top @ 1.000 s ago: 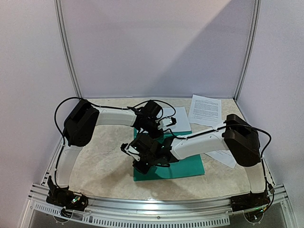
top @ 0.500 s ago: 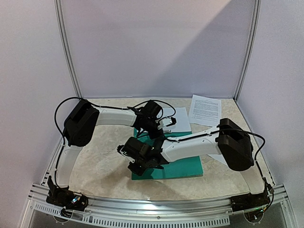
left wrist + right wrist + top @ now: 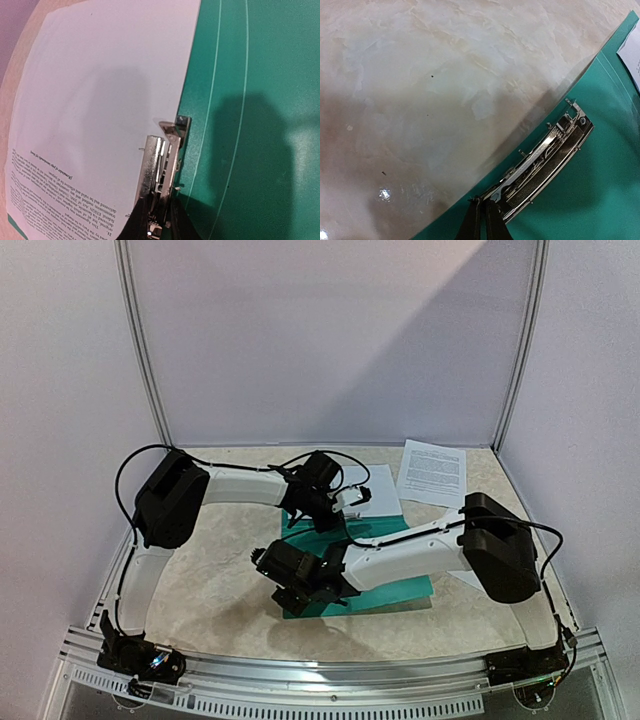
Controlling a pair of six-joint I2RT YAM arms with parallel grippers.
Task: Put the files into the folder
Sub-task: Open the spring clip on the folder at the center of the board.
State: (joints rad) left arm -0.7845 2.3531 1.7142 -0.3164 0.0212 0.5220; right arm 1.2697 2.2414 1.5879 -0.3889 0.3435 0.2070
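Folder (image 3: 405, 590), teal-green and flat, lies on the pale marbled table (image 3: 210, 580) a little below the middle of the overhead picture, with both robot arms reaching over it. Three files show as white printed sheets. One sheet (image 3: 432, 472) rests on the table at the upper right, well apart from the folder. Another sheet (image 3: 383, 490) lies at the folder's upper edge, just beside the left gripper (image 3: 350, 500).

In the left wrist picture that second sheet fills the left and middle, blank at the top with dense black text near the bottom, and the green folder fills the right. A metal clip (image 3: 161, 167) sits at the sheet's right edge against the green. The left gripper's dark fingers (image 3: 136, 225) rise from the bottom edge and are clamped on the clip's near end.

The right gripper (image 3: 288, 592) sits at the folder's lower left corner. In the right wrist picture a long metal clamp (image 3: 547, 150) runs along the folder's edge, with bare table filling the upper left. The right gripper's fingers (image 3: 470, 222) are pressed together at the clamp's near end; whether metal is pinched between them I cannot tell. Nor can I tell whether clip and clamp are one piece
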